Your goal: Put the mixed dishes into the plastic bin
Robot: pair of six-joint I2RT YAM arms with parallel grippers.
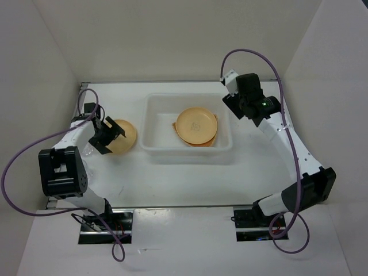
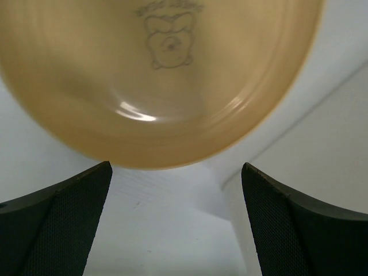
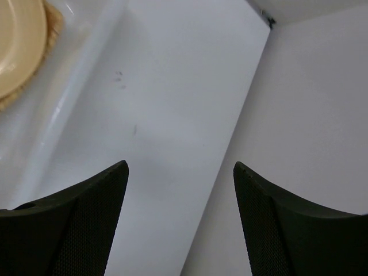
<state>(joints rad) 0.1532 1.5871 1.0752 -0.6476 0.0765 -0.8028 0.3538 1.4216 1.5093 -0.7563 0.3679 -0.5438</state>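
Note:
The plastic bin (image 1: 154,123) stands mid-table. Inside it a yellow plate (image 1: 196,125) lies on the orange woven dish (image 1: 176,127), whose edge peeks out beneath. A second yellow plate (image 1: 125,137) rests on the table left of the bin. My left gripper (image 1: 112,137) is open at that plate's front edge. In the left wrist view the plate (image 2: 161,75) fills the top, its rim just ahead of the open left gripper (image 2: 176,172). My right gripper (image 1: 231,98) hovers open and empty by the bin's right rear corner. The right wrist view shows the right gripper (image 3: 181,169) open, with the binned plate (image 3: 17,46) at top left.
White enclosure walls (image 1: 322,57) close in the table on the left, back and right. The bin's rim (image 3: 75,98) runs along the left of the right wrist view, with bare table (image 3: 172,86) and the right wall (image 3: 310,115) beyond it.

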